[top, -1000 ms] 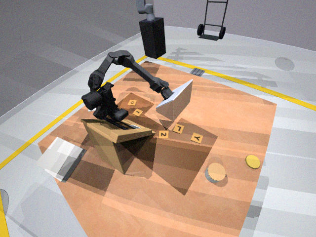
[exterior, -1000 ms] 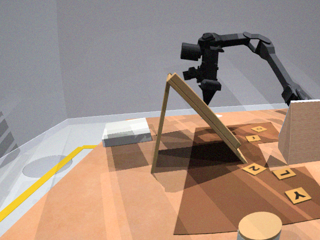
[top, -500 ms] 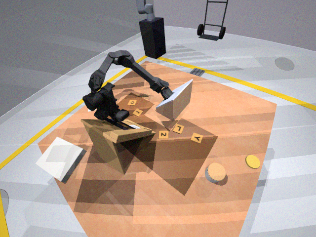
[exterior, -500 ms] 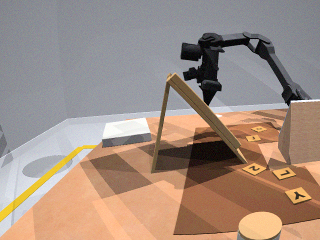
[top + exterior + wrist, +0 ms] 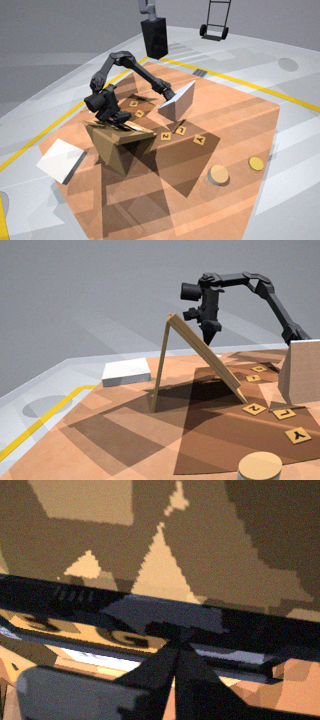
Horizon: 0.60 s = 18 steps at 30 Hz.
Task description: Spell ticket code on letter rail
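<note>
The tan easel board (image 5: 113,140) (image 5: 204,348) stands tilted on the counter. Its dark letter rail (image 5: 100,600) runs across the wrist view. Two tan tiles (image 5: 47,623) (image 5: 125,639) sit in the rail, their letters partly hidden. The white ticket (image 5: 134,127) (image 5: 95,657) lies just below the rail. My gripper (image 5: 125,125) (image 5: 208,343) (image 5: 176,647) is shut and empty, with its tips down at the rail beside the tiles. Loose tiles lie on the counter: a "2" (image 5: 165,136) (image 5: 254,408), an "L" (image 5: 180,130) (image 5: 284,413), a "Y" (image 5: 199,139) (image 5: 298,435) and two more (image 5: 133,103) (image 5: 139,113) behind the board.
A white wedge block (image 5: 178,103) (image 5: 301,371) stands right of the board. A flat white box (image 5: 59,160) (image 5: 126,371) lies at the left. A short cylinder (image 5: 219,174) (image 5: 259,466) and a yellow disc (image 5: 255,163) lie at the front right. A black pedestal (image 5: 154,37) stands behind.
</note>
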Each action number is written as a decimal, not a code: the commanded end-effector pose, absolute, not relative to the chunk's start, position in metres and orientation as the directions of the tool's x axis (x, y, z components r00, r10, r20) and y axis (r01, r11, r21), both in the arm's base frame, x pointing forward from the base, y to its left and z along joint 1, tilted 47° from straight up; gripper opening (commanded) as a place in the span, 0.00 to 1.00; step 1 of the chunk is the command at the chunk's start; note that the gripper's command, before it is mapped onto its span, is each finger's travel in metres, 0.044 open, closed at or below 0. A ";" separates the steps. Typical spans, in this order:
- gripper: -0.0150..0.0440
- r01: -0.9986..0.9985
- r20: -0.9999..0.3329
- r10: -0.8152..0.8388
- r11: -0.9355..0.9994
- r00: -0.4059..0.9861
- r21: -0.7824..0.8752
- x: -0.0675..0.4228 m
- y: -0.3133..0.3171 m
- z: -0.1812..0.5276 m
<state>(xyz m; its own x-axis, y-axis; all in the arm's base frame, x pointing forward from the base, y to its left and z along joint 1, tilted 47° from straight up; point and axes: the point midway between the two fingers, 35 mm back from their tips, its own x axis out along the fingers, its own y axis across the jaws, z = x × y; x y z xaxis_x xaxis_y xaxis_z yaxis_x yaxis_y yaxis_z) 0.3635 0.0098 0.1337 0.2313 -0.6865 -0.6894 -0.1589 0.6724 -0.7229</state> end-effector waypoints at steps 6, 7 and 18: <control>0.25 -0.163 -0.694 -0.681 0.677 0.232 -0.718 0.360 0.011 0.135; 0.25 -0.163 -0.694 -0.681 0.677 0.232 -0.718 0.359 0.012 0.136; 0.25 -0.164 -0.695 -0.681 0.677 0.232 -0.718 0.345 0.018 0.144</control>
